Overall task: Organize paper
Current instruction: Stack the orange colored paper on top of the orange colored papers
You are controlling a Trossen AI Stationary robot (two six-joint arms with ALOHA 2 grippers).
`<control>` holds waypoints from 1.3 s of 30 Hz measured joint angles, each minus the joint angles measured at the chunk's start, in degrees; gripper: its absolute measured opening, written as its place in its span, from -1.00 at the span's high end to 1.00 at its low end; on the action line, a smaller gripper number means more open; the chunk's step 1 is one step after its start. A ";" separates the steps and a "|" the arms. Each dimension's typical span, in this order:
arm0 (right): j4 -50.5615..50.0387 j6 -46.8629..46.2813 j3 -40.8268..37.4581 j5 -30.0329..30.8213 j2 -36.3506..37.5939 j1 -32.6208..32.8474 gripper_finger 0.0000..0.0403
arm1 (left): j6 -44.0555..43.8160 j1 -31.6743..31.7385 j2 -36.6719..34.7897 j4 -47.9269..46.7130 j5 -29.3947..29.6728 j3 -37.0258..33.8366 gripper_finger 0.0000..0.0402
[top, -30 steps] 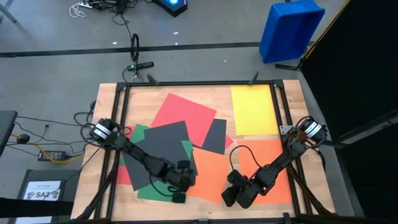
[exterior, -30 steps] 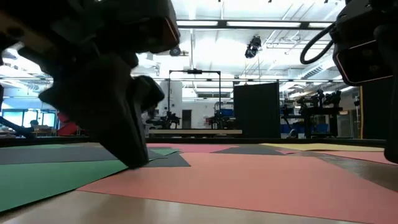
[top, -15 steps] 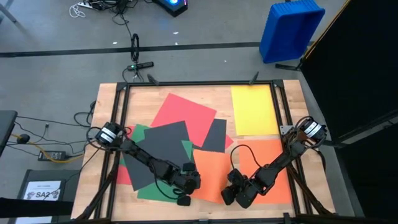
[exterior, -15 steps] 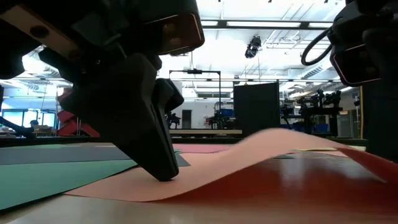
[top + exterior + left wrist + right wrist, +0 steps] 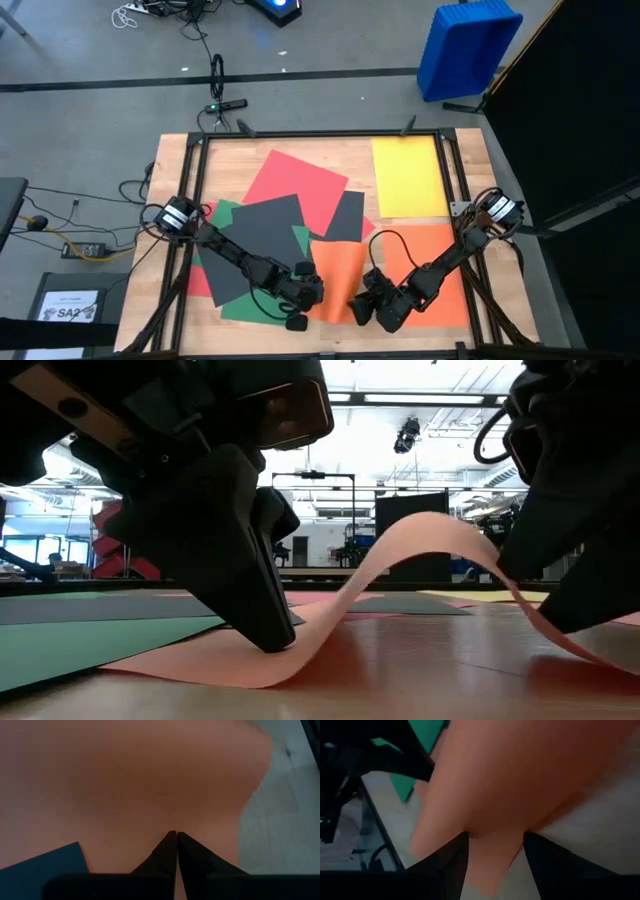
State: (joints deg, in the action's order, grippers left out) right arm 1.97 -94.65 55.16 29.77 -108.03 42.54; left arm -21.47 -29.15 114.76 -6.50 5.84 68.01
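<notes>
An orange sheet of paper [image 5: 338, 278] lies at the table's near middle, buckled into a tall hump [image 5: 420, 535]. My left gripper [image 5: 300, 297] is shut, with its tips on the sheet's left part. My right gripper [image 5: 366, 310] stands open at the sheet's right near part, which runs between its fingers [image 5: 492, 855]. Another orange sheet [image 5: 440, 262] lies flat under the right arm. Red [image 5: 300, 180], yellow [image 5: 408, 177], dark grey [image 5: 255, 250] and green [image 5: 240, 305] sheets lie flat and partly overlapping behind and to the left. My left gripper presses its shut fingertips [image 5: 172, 837] down on the orange sheet's left near part [image 5: 300, 650], slanting down from the table's left. That part lies flat on the table; the sheet rises into the hump just beyond the tips. My right gripper has the sheet's edge between its open fingers; whether they touch it I cannot tell.
A black frame [image 5: 300, 134] borders the table on all sides. A blue bin [image 5: 470, 45] stands on the floor beyond the far right corner. A white printed sheet [image 5: 70, 310] lies off the table to the left. Bare wood shows along the near edge [image 5: 330, 335].
My left gripper has slid toward the table's right edge with its shut tips on the orange sheet. The sheet's left part has moved with it, and its middle has buckled up from flat into a hump that keeps growing. My right gripper has turned slightly toward the sheet.
</notes>
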 joint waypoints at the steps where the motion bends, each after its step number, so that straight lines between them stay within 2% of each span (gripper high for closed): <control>1: 0.69 0.48 0.01 -0.01 0.00 -0.02 0.14 | 0.00 0.00 0.00 0.00 -0.04 -0.02 1.00; 17: 2.21 8.38 0.13 3.93 0.17 -0.12 0.06 | 0.11 0.02 0.00 0.00 -0.13 -0.04 1.00; 28: 2.18 19.81 0.20 7.60 0.28 -0.33 -0.06 | 0.09 0.02 0.02 0.00 -0.13 -0.04 1.00; 34: 1.68 21.83 -0.34 7.65 0.37 -0.35 -0.15 | 0.06 0.02 0.02 0.00 -0.13 -0.04 1.00; 39: 2.62 17.98 -5.48 7.79 0.42 -0.39 -0.20 | 0.03 0.02 0.02 -0.02 -0.14 -0.06 1.00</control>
State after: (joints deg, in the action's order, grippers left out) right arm 4.60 -76.67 49.67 37.56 -107.61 42.16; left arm -21.45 -29.12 114.78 -6.52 5.70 67.95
